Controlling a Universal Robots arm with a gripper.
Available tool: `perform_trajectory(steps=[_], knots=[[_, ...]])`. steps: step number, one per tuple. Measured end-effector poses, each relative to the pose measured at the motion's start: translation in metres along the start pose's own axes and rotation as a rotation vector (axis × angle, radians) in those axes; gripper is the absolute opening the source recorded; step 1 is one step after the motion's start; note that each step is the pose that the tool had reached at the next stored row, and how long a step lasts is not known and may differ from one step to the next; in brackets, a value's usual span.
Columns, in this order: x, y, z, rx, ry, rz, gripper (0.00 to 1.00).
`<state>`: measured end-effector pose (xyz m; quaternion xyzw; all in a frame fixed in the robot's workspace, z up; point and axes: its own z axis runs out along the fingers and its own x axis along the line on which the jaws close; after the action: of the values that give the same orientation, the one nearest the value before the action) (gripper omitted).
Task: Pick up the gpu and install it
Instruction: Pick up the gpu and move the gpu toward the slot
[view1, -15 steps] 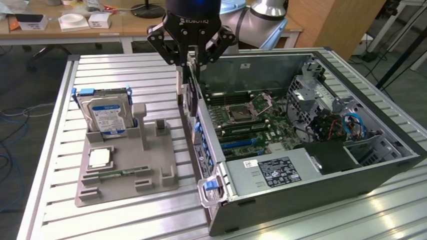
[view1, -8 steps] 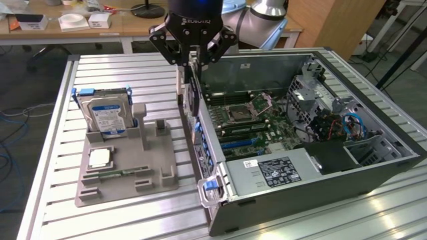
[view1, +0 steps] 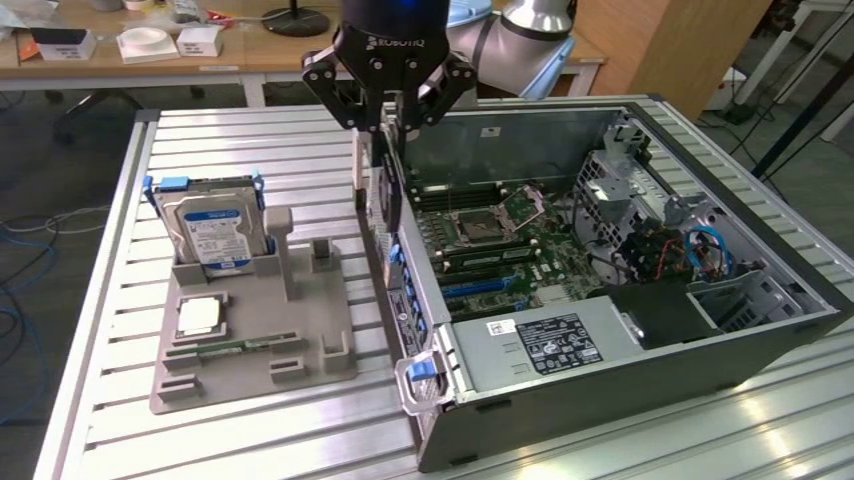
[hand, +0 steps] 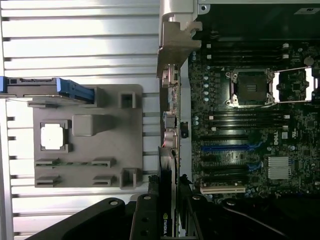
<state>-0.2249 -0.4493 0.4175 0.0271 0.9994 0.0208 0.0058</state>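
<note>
My gripper (view1: 390, 112) is shut on the gpu (view1: 388, 195), a thin dark card that hangs edge-on below the fingers. It is held in the air just over the open computer case's (view1: 601, 390) wall on the exterior view's left, beside the motherboard (view1: 514, 240). The wrist view looks down the gpu (hand: 167, 192) clamped between the black fingers (hand: 145, 212), with the motherboard's blue expansion slot (hand: 225, 148) off to its side. The card touches neither the board nor the table.
On the exterior view's left, a grey fixture tray (view1: 314, 340) on the slatted metal table (view1: 107, 420) holds an upright blue-labelled hard drive (view1: 214, 230), a processor chip (view1: 199, 316) and a narrow green memory stick (view1: 234, 348). A power supply (view1: 547, 345) fills the case's near end.
</note>
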Motion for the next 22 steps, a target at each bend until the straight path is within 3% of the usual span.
perform_trajectory(steps=[22], knots=[[-0.017,0.0009,0.0002,0.0000,0.0000,0.000,0.26]])
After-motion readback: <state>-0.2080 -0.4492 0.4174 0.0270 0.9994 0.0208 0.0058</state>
